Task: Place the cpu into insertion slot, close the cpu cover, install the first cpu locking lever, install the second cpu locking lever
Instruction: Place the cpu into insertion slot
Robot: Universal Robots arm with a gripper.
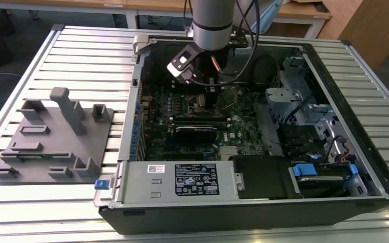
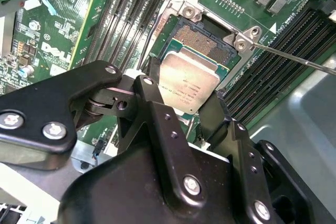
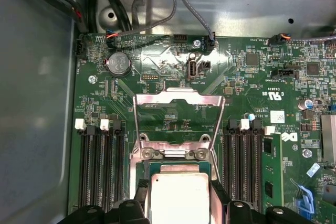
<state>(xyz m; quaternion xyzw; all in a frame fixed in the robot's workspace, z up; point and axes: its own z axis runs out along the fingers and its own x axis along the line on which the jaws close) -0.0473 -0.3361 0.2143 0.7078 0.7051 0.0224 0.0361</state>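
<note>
gripper: black metal gripper [image 2: 181, 88] clenched on the small square silvery-grey cpu [image 2: 191, 80] | cpu: just above silver-rimmed square insertion slot [image 2: 202, 38], mid green motherboard [image 3: 236, 77] | cover: thin silver frame cpu cover [image 3: 178, 97] stands raised open

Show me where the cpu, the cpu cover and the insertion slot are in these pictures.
cpu [image 2: 191, 85]: second wrist view, middle of its silvery top.
cpu cover [image 3: 178, 96]: first wrist view, crossbar at the free end of the open frame.
insertion slot [image 2: 197, 38]: second wrist view, exposed contact field inside the rim.
</note>
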